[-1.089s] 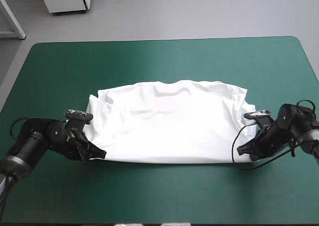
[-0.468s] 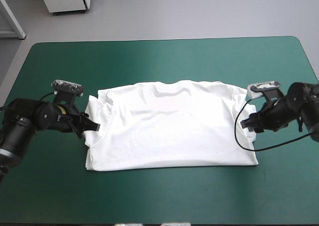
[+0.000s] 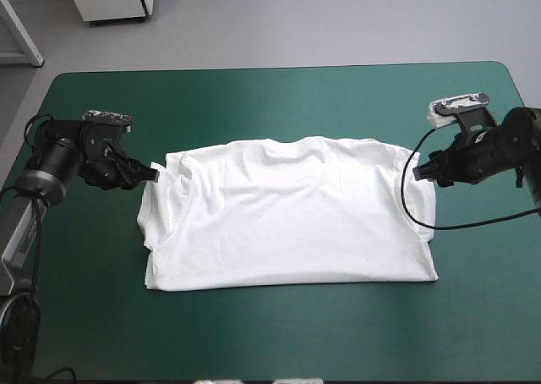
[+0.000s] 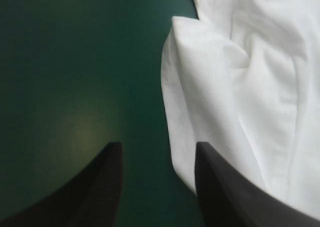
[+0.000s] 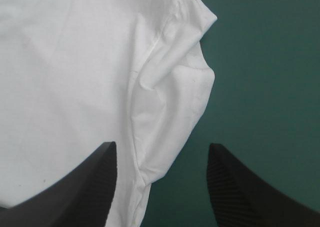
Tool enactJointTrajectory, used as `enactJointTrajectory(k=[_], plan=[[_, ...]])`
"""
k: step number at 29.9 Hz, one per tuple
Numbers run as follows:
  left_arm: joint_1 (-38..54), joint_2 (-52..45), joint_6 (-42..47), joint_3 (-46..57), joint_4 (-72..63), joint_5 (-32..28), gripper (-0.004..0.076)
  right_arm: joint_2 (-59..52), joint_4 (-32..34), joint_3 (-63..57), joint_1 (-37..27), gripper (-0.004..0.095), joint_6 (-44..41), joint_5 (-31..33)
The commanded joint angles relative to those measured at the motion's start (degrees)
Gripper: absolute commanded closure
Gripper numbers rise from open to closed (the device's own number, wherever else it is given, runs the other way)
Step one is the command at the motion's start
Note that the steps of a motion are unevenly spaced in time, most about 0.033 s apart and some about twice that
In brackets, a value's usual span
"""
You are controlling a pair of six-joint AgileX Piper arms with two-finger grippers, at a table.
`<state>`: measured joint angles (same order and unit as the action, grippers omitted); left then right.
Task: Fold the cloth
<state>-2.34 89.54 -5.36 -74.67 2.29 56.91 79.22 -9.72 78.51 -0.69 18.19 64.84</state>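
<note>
No readable text, no labels or brands (plain surfaces throughout), no numbers, no signs

One white T-shirt (image 3: 287, 219) lies on one desk (image 3: 84, 333) with a single teal-green cover (image 3: 279, 105). There are two tools, a left tool (image 3: 154, 172) and a right tool (image 3: 420, 172), one at each side of the shirt. Each carries two black fingers (image 4: 102, 187), a pair in each wrist view, so four fingers in all. Two sleeve folds (image 5: 185, 82) show on the shirt, one near each tool
</note>
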Motion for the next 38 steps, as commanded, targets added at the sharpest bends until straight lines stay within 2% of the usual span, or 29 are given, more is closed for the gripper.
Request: enactJointTrajectory(k=[1,27,30,33,37,38], plan=[[0.6,0.23,-0.47,-1.98,-1.7,-1.88,0.0322,-1.36,0.41,1.83,0.07,0.0381,0.04,-1.78],[0.6,13.54,-1.5,-1.66,-7.5,-2.79,0.0326,-0.28,0.62,2.78,0.07,0.0383,0.04,-1.55],[0.6,14.86,-1.5,-1.66,-8.41,-2.69,0.0379,-0.28,0.62,2.91,0.07,0.0395,0.04,-1.51],[0.6,15.45,-1.5,-1.66,-9.4,-2.22,0.0503,-0.28,0.62,2.91,0.07,0.0396,0.04,-1.25],[0.6,15.33,-1.5,-1.66,-9.4,-1.7,0.0732,-0.28,0.62,2.91,0.07,0.0397,0.04,-0.88],[0.6,15.21,-1.25,-1.66,-9.4,-1.54,0.073,-0.28,0.62,2.91,0.07,0.0396,0.04,-0.88]])
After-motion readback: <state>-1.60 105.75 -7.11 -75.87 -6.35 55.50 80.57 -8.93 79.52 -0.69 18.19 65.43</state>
